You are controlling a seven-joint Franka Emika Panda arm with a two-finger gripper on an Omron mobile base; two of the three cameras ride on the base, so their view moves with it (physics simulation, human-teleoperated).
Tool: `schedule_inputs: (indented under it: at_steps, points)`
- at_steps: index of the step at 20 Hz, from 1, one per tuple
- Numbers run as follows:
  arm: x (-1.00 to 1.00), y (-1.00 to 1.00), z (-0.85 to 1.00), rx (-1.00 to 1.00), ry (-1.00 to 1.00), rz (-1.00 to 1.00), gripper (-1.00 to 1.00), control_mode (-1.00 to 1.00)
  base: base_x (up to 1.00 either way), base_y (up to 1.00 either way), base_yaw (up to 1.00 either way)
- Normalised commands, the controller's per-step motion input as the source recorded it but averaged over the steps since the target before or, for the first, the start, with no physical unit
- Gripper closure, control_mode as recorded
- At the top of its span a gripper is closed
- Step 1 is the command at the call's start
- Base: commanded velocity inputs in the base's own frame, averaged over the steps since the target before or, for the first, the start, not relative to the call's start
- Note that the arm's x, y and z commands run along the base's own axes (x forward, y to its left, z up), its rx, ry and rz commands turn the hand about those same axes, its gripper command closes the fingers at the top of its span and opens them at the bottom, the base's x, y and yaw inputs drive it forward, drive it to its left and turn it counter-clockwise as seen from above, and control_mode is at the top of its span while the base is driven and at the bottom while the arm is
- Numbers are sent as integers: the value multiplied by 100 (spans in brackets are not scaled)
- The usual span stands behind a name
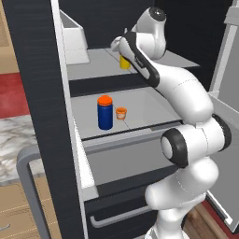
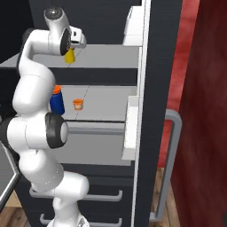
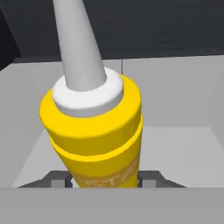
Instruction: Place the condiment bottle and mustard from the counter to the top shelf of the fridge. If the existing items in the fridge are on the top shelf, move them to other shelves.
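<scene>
Filling the hand view, the mustard [image 3: 94, 131] stands right in front of the gripper [image 3: 105, 180], its pale nozzle rising toward the top of that picture. Both dark fingertips [image 3: 56, 179] press against the yellow body low down, one on each side, so the jaws are closed on the bottle.

From the left base view, the yellow bottle [image 1: 124, 61] shows just past the white wrist, over the top shelf [image 1: 93, 65] of the fridge [image 1: 37, 93], near its middle. Whether its base touches the grey plate or hangs slightly above it is hard to tell. In the right base view the mustard [image 2: 69, 56] hangs under the hand near the middle of that same plate.

One plate lower, on the other shelves [image 1: 140, 105], sit the existing items: the blue jar [image 1: 105, 113] with its orange lid upright near the front edge, and the tiny orange cup [image 1: 121, 113] just beside it on its right, apart from it. Grey drawer fronts [image 2: 97, 195] with bar handles lie lower still.
</scene>
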Motion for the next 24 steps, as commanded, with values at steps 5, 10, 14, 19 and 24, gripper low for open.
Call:
schedule_inputs:
  at_steps: [5, 10, 14, 19, 24]
  points:
    - [40, 1, -39, -6, -2, 0, -100, -100, 0, 0, 0]
    - [10, 0, -8, -2, -2, 0, -100, -100, 0, 0, 0]
    - [0, 0, 0, 0, 0, 0, -100, -100, 0, 0, 0]
    - [-15, 0, 0, 0, -8, 0, -100, -100, 0, 0, 0]
    - [-87, 0, 0, 0, -24, 0, -100, -100, 0, 0, 0]
